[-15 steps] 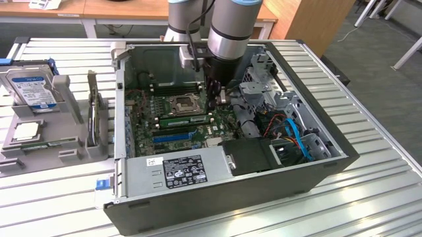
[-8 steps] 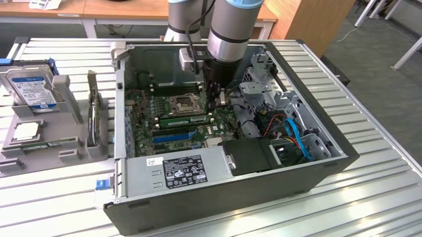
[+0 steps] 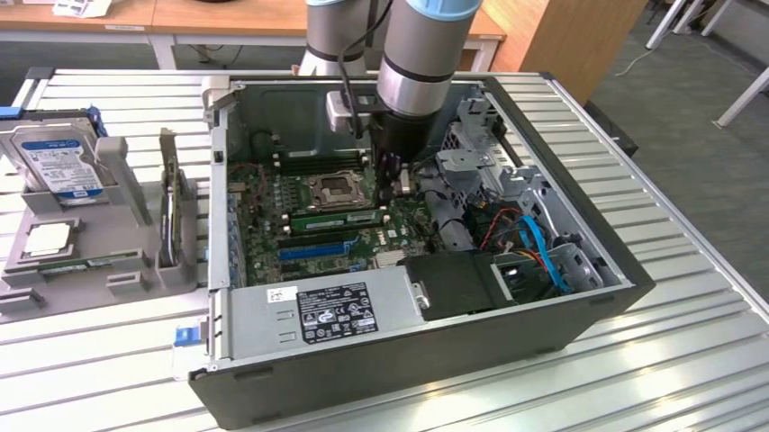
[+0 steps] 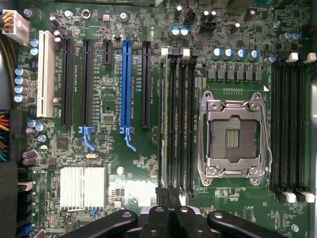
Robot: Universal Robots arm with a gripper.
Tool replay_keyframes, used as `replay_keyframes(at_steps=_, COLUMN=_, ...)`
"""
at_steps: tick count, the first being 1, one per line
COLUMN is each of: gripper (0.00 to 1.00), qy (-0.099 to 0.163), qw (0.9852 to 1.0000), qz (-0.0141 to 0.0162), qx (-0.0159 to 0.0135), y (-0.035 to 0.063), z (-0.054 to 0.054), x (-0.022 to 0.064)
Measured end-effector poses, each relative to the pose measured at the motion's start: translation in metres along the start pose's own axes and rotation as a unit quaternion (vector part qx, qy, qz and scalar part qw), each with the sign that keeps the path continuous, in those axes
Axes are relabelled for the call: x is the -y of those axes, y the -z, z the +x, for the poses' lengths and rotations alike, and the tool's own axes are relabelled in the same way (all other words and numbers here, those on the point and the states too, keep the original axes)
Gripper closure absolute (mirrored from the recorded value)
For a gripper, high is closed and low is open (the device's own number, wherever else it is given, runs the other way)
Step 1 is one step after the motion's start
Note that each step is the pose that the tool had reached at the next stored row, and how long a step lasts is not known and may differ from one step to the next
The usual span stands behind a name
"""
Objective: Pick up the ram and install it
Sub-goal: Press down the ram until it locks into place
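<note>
Seemingly the work is nearly done: inside the open computer case (image 3: pixel 420 382) on the counter (image 3: pixel 685 378), the arm (image 3: pixel 415 72) hangs over a green ram (image 3: pixel 339 219) apparently seated beside the processor socket (image 3: pixel 333 189), jaws closed, gripping nothing.

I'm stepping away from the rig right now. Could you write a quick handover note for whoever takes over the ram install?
Gripper: shut, holding nothing that shows, low over one end of the memory slots inside the computer case.
Ram stick: standing in the slot farthest from the processor socket.
Done: the stick is in a slot.
Left: it cannot be told whether the stick is pushed fully home.
Also: a green strip, perhaps another stick, lies in the gray holder at the exterior view's left.
</note>
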State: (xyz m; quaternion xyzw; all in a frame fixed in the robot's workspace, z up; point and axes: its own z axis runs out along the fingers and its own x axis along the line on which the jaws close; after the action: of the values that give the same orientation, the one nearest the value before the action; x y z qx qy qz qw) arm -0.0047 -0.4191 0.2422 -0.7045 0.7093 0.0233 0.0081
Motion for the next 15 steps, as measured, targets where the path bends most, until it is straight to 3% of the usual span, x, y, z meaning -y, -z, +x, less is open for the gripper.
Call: replay_keyframes(at_steps=15, gripper=0.90, qy=0.000, qw=1.0000, qz=0.0000, qx=0.0000, y=-0.0063, z=0.0003, x=0.0001)
